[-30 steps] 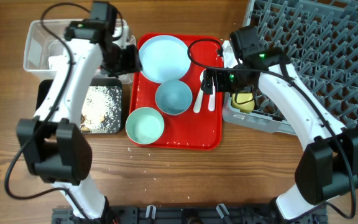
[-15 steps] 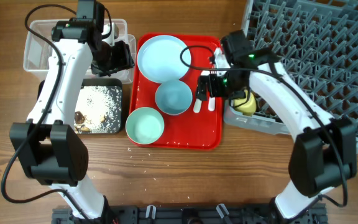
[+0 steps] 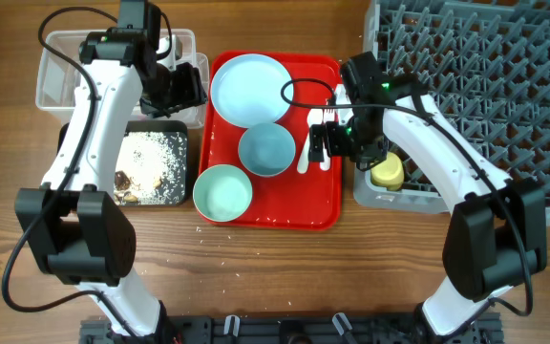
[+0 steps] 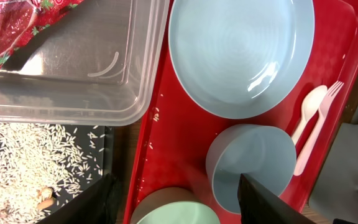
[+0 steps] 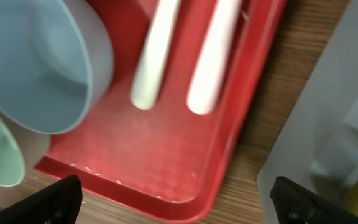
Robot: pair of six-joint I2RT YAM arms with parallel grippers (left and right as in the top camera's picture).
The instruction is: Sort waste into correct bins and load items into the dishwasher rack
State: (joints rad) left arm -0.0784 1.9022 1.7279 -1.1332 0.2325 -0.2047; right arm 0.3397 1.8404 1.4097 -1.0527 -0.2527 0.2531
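The red snack wrapper [image 4: 11, 25] lay in the clear tub [image 3: 55, 91], and white crumbs covered the black tray [image 3: 151, 164] beside it. The left gripper [image 3: 187, 88] hung partly open and empty by the tub's right edge. The red tray [image 3: 318, 205] held the plate [image 3: 251, 89], blue bowl [image 3: 266, 150], greenish bowl [image 3: 222, 191], spoon [image 4: 312, 102] and fork [image 4: 319, 130]. The right gripper [image 5: 176, 186] hovered spread wide, empty, above their handles. The yellow cup [image 3: 387, 172] sat in the dishwasher rack [image 3: 485, 86] corner.
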